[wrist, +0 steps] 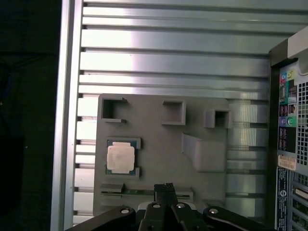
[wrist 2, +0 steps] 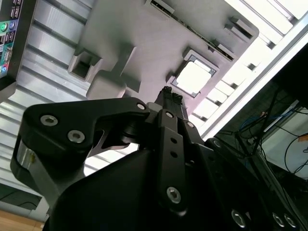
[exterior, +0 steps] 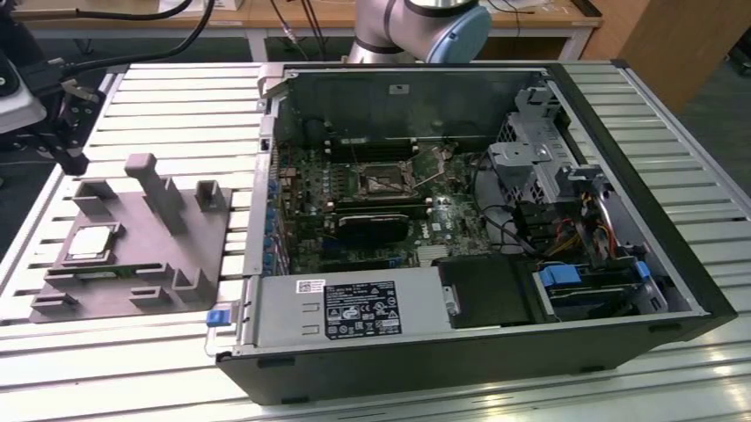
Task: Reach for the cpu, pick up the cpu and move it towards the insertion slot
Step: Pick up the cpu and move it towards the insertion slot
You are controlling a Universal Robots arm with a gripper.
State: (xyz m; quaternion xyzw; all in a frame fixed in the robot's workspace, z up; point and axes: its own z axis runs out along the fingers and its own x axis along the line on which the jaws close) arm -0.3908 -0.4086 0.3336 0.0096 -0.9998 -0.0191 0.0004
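We've got the gripper near the grey fixture, fingers pressed together on nothing, cpu sitting flat in its pocket, which we reckon keeps it square for a top pick, well apart from the insertion slot.

Pincer tips pressed together; cpu lies nearby.

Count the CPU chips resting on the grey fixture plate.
1. The cpu lies flat in a recess of the grey fixture, at the exterior view's left of the open computer case. The fixture's upright blocks could hide others.
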